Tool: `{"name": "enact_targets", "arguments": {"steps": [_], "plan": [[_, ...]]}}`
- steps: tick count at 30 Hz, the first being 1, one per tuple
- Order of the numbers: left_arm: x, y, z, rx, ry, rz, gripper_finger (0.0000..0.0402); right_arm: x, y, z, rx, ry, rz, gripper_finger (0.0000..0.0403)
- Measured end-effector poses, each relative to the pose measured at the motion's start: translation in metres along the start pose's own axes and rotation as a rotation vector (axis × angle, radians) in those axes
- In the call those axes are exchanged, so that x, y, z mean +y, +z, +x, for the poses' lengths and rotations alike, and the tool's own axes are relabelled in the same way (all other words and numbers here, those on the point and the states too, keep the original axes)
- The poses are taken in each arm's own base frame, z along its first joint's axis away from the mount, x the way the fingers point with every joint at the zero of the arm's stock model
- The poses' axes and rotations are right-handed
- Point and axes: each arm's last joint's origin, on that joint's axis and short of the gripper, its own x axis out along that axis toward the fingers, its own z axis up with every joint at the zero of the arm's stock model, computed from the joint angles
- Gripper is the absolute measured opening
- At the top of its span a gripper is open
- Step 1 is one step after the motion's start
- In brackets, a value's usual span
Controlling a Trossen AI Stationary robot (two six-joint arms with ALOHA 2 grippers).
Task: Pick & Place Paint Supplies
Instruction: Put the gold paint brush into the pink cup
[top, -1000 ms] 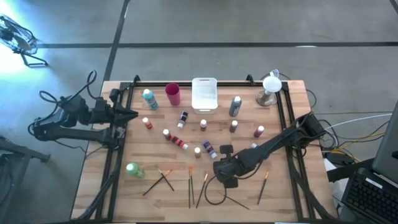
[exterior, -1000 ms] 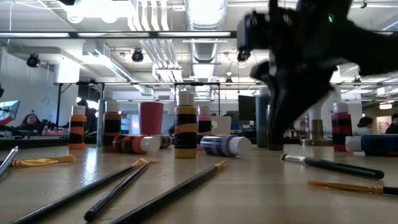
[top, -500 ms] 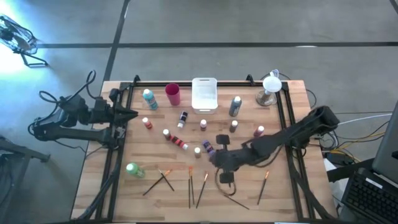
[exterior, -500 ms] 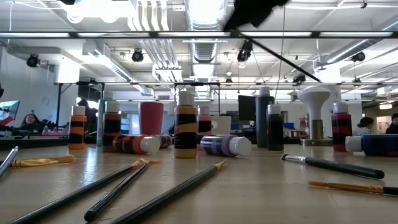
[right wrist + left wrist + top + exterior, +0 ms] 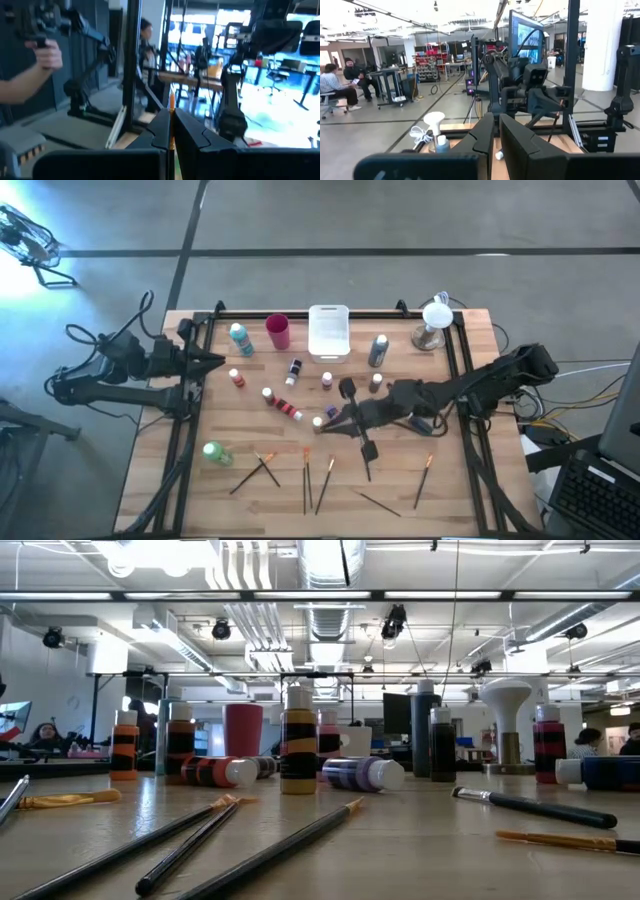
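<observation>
The right end effector hangs above the middle of the desk, its fingers pinched shut on a thin paintbrush. The brush's dark handle slants down from the grip, its orange part showing between the fingers. Small paint bottles stand or lie just beside. The left end effector waits at the desk's left edge, fingers nearly closed on nothing.

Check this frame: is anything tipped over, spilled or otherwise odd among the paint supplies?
No spill shows. Several bottles lie on their sides: a red one and a purple one mid-table. Two brushes lie crossed. The right gripper holds a brush in the air.
</observation>
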Motion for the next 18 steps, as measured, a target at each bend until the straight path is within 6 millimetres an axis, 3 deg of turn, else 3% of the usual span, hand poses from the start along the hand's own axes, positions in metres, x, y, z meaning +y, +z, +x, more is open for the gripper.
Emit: {"name": "enact_targets", "arguments": {"steps": [7, 18], "plan": [[0.000, 0.002, 0.008, -0.021, -0.001, -0.102, 0.0036, -0.010, -0.003, 0.005, -0.017, -0.005, -0.006, 0.0011], [-0.001, 0.001, 0.029, -0.016, -0.007, -0.155, 0.0036, -0.015, 0.012, 0.019, -0.007, 0.043, -0.058, 0.0010]]}}
